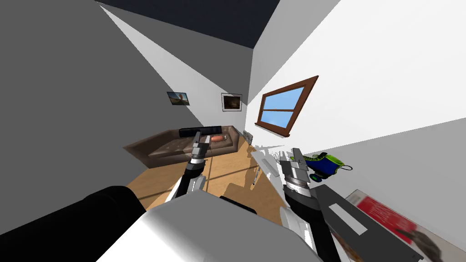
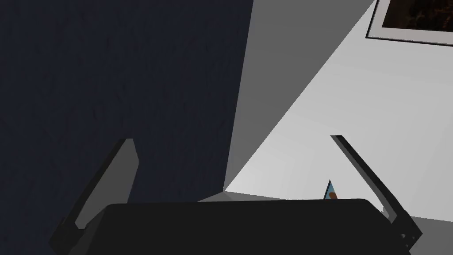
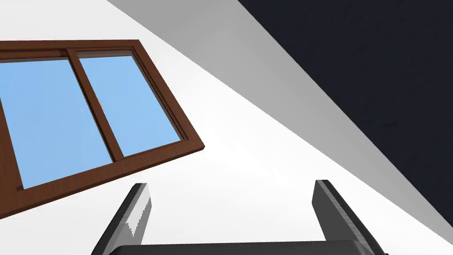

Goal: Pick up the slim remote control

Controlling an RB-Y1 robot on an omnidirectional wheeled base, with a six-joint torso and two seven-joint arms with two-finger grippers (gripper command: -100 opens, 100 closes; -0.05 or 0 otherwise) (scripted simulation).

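Slim remote, a pale bar with no buttons readable, lies flat on the dark grey slab. The right forearm hides the slab's near edge. Red magazine beside the slab, cut off. Left gripper and right gripper are spread, empty, well off the slab.

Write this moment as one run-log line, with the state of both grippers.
left gripper: open, empty, pointing up | right gripper: open, empty, pointing up | ahead: brown sofa
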